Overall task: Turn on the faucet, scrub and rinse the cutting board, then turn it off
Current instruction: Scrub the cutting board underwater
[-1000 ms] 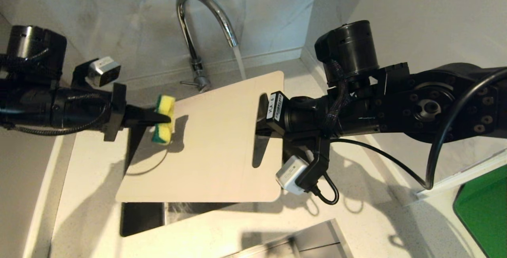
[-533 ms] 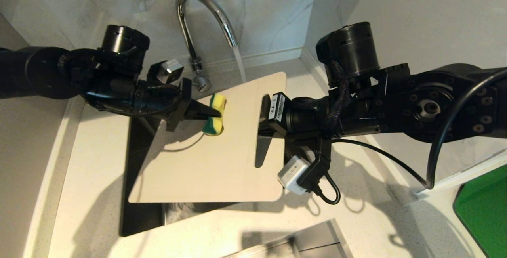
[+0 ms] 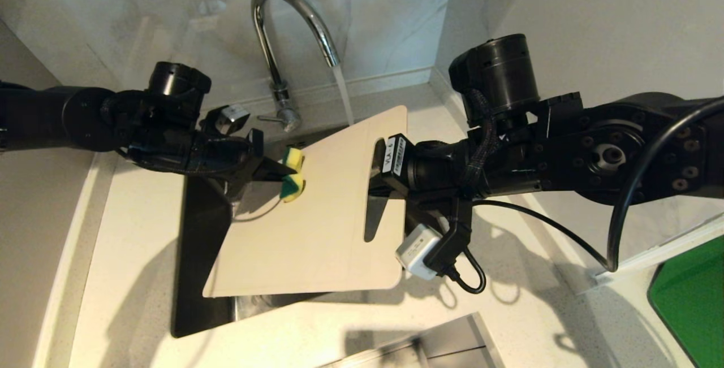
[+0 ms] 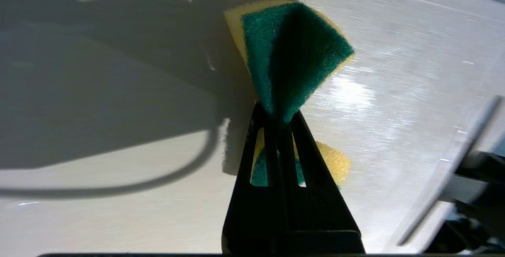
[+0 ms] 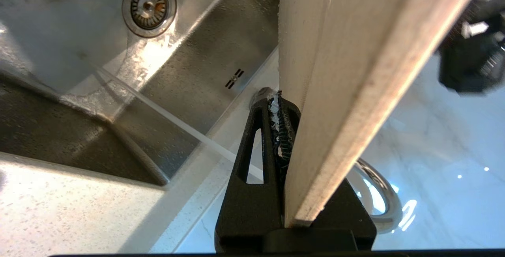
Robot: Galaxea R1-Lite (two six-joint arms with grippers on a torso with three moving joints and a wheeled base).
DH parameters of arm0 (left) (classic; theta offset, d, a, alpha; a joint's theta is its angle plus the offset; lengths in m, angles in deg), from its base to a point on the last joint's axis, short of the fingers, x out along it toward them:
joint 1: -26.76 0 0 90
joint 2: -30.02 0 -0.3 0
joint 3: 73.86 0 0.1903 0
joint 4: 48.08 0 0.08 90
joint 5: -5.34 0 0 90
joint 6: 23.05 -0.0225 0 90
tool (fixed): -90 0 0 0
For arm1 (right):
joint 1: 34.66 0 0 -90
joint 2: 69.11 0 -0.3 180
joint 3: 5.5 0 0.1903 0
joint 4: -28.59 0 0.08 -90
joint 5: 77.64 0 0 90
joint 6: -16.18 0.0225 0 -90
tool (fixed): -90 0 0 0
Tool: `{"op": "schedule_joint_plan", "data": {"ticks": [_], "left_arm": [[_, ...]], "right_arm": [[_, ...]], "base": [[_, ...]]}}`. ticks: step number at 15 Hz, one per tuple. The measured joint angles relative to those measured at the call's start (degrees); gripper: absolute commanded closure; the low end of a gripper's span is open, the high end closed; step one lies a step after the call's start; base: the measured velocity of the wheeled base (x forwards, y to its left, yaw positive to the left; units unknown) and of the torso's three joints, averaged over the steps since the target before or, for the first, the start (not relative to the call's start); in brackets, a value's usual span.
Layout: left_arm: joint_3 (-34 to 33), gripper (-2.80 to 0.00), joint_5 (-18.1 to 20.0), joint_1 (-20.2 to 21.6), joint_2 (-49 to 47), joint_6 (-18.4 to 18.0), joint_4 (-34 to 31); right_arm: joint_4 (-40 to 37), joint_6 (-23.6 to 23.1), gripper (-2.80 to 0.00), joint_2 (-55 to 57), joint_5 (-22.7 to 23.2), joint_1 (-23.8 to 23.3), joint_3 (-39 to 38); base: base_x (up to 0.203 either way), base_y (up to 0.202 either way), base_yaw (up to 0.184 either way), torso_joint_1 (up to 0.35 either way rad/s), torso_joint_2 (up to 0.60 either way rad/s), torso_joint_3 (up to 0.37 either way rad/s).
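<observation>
Head view: left hand (image 3: 285, 178), clenching sponge (image 3: 293, 181), has swept back across the cutting board (image 3: 317, 215) gripped by right hand (image 3: 373, 178); scrubbing continues.

Steel sink (image 5: 221, 47) with round drain (image 5: 148, 6); green flat object (image 3: 693, 294) at right.

head view: high, looking steeply down over sink (image 3: 203, 311), faucet (image 3: 283, 29) at far wall, both arms in shot
left wrist view: behind left tool (image 4: 282, 119), very close to cutting board (image 4: 118, 194) face
right wrist view: behind right tool (image 5: 278, 122), close along board edge, sink basin beyond
shared: cutting board in all three; sink in head and right wrist
</observation>
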State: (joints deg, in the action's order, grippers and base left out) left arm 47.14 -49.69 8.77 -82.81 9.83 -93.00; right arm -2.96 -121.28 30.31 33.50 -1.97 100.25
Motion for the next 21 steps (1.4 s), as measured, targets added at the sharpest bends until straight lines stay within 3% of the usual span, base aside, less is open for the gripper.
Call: {"op": "schedule_joint_plan", "data": {"ticks": [8,13,17,21], "left_arm": [[-9.0,0.0,1.1,12.2,0.9,-9.1,0.3],[-11.3,0.0,5.7,18.4,0.9,-10.6,0.1],[-11.4,0.0,5.7,17.0,3.0,-9.3,-0.8],[-11.7,0.0,5.8,11.0,9.7,-6.5,-4.2]], "right_arm": [[0.1,0.1,0.0,-1.4,0.2,-0.1,0.0],[0.2,0.1,0.0,-1.9,0.3,-0.1,-0.5],[0.2,0.1,0.0,-2.0,0.2,-0.1,-1.3],[0.1,0.1,0.0,-2.1,0.0,-0.1,-1.3]], "base": [[0.0,0.0,0.0,0.0,0.0,0.0],[0.0,0.0,0.0,0.0,0.0,0.0],[0.0,0.0,0.0,0.0,0.0,0.0],[0.0,0.0,0.0,0.0,0.0,0.0]]}}
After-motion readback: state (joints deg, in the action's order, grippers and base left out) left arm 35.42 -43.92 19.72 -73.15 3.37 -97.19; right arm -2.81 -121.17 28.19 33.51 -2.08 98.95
